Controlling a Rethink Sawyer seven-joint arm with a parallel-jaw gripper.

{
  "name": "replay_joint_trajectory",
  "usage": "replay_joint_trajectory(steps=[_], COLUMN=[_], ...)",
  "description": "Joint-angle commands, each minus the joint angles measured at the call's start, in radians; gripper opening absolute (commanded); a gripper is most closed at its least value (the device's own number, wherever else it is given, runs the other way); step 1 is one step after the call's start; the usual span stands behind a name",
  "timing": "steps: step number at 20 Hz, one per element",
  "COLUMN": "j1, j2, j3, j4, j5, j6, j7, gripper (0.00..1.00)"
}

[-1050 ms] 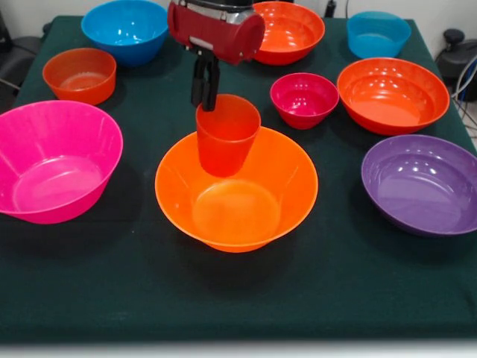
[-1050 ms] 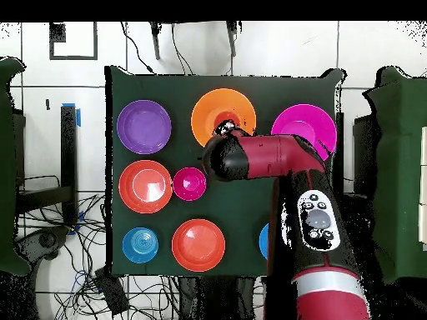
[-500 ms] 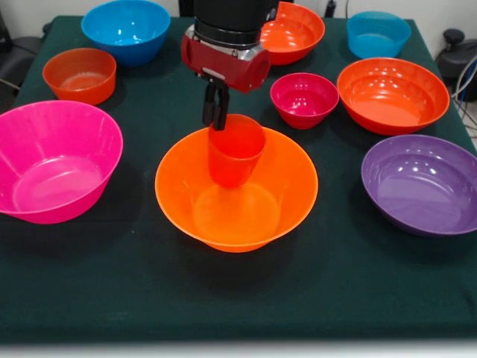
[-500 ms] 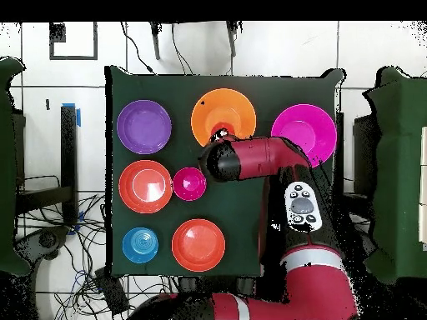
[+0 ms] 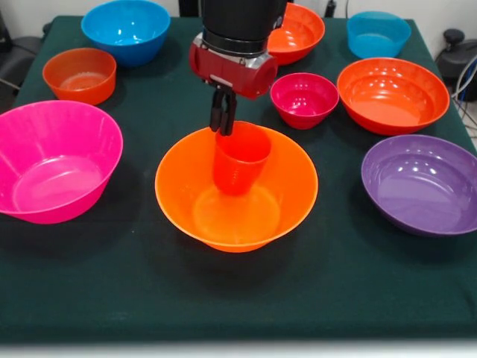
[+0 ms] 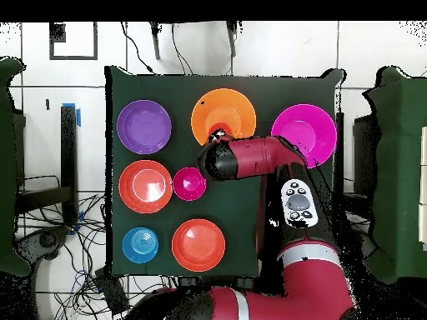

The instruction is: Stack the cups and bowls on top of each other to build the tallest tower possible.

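Clamped on the orange-red cup's [image 5: 240,159] far rim, the gripper [image 5: 223,119] hangs it inside the yellow-orange bowl [image 5: 287,198]; released while tilted, it may topple sideways.

We note that all bowls are glossy plastic with bright highlights: the large orange bowl [image 5: 236,195], pink bowl [image 5: 54,160], purple bowl [image 5: 421,183], and small magenta bowl [image 5: 304,98]. The cup [image 5: 241,159] is smooth, translucent orange-red plastic. The table [image 5: 112,283] carries a matt dark green cloth. We see a glossy red arm casing [image 5: 231,68] and matt black fingers [image 5: 221,112].
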Motion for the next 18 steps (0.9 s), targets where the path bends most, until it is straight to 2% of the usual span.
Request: replay_joint_trajectory(steps=[1,8,12,15,18], j1=[-0.027,-0.043,-0.035,0.031,0.051], j2=[-0.007,-0.001,-0.007,-0.019,0.000], j3=[0.094,0.114,0.107,0.050,0.033], j4=[-0.100,-0.118,-0.098,-0.089,-0.104], j5=[-0.056,-0.055,-0.054,-0.050,-0.053], j6=[0.126,0.140,0.125,0.125,0.107], j7=[-0.242,-0.265,-0.235,-0.140,-0.114], gripper=[0.00,0.00,0.00,0.00,0.00])
